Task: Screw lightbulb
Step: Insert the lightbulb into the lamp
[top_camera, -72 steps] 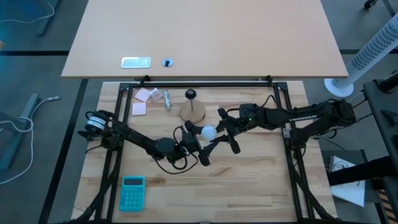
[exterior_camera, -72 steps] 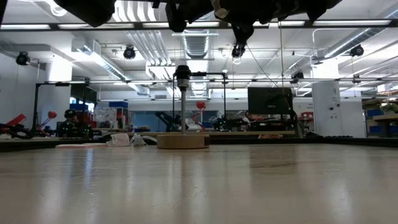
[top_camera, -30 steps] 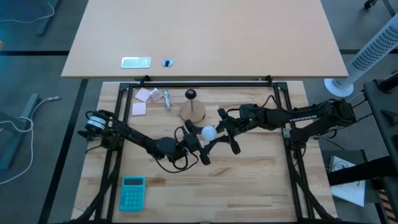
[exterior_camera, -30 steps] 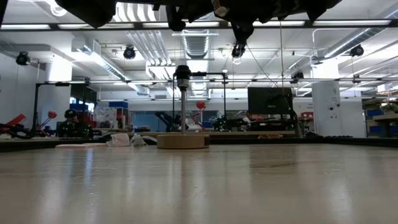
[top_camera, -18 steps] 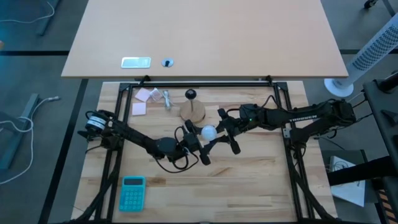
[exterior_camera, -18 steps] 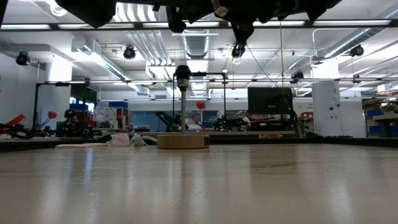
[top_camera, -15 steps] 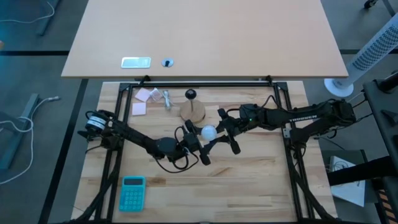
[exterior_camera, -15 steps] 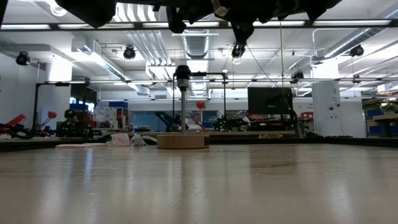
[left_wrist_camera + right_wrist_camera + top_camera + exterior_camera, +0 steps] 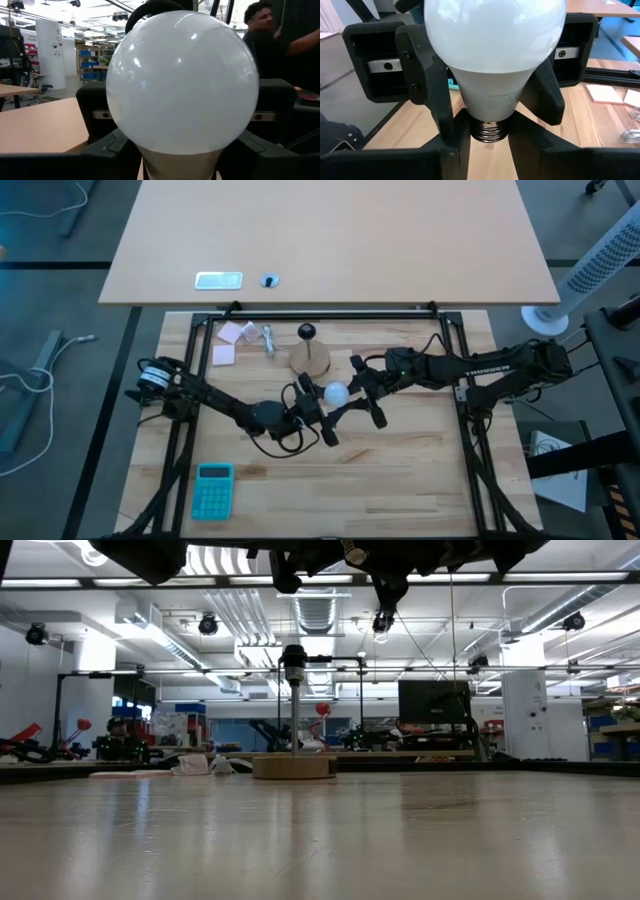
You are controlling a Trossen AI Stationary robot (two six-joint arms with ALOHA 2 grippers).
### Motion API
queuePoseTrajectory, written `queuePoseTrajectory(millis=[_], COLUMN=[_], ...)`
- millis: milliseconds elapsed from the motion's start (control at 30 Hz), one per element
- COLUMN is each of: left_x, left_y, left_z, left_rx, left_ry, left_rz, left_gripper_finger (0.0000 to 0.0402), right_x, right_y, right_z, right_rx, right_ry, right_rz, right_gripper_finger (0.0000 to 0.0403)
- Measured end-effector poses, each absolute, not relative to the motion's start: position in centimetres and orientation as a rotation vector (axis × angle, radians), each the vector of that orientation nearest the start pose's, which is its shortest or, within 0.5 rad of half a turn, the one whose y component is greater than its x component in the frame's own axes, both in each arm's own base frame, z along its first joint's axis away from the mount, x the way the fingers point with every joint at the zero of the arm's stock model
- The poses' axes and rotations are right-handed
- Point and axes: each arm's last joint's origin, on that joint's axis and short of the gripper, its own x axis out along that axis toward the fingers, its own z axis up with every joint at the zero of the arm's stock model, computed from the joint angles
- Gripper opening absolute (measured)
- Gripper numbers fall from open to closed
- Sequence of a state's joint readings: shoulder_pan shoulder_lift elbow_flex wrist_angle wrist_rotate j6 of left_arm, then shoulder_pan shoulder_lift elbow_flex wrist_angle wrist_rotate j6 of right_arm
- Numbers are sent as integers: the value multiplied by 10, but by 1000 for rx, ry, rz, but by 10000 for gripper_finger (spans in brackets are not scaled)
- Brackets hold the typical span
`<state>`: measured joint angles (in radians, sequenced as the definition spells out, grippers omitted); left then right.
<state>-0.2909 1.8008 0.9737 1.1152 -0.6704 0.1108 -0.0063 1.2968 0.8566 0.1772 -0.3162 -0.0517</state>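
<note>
High view: both arms meet over mid-desk (image 9: pixel 420 460), the lightbulb (image 9: pixel 335 392) between them, just in front of the wooden disc (image 9: pixel 311 359) with its black socket (image 9: pixel 306 332). Right gripper (image 9: pixel 362 398) comes in from the right, left gripper (image 9: pixel 322 418) from the left. Right wrist view, not visible from above: the right gripper's fingers (image 9: pixel 447 127) clamp the bulb's metal screw base, glass end pointing up, and the left gripper's fingers flank the bulb's white neck on both sides; whether they touch it, cannot tell. Left wrist view: bulb globe (image 9: pixel 182 82) fills the frame; a person (image 9: pixel 272 42) stands beyond. Low view: the disc (image 9: pixel 293 766) and upright socket post; bulb out of sight. Teal calculator (image 9: pixel 212 489) near the front left.
</note>
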Motion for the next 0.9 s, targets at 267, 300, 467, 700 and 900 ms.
queuePoseTrajectory(millis=[267,300,467,700,900], left_x=[366,366,366,366,366], left_y=[-91,-91,-91,-91,-92], left_z=[247,247,247,247,247], left_rx=[-43,-44,-46,-51,-55], left_ry=[-239,-240,-240,-242,-249], left_rz=[387,387,386,382,379], left_gripper_finger=[175,174,169,169,169], right_x=[288,288,288,288,288], right_y=[7,7,7,7,7], right_z=[283,283,283,283,284], right_rx=[-3,-3,-3,1,0], right_ry=[253,253,253,249,240], right_rz=[314,314,313,313,312], right_gripper_finger=[101,100,99,97,95])
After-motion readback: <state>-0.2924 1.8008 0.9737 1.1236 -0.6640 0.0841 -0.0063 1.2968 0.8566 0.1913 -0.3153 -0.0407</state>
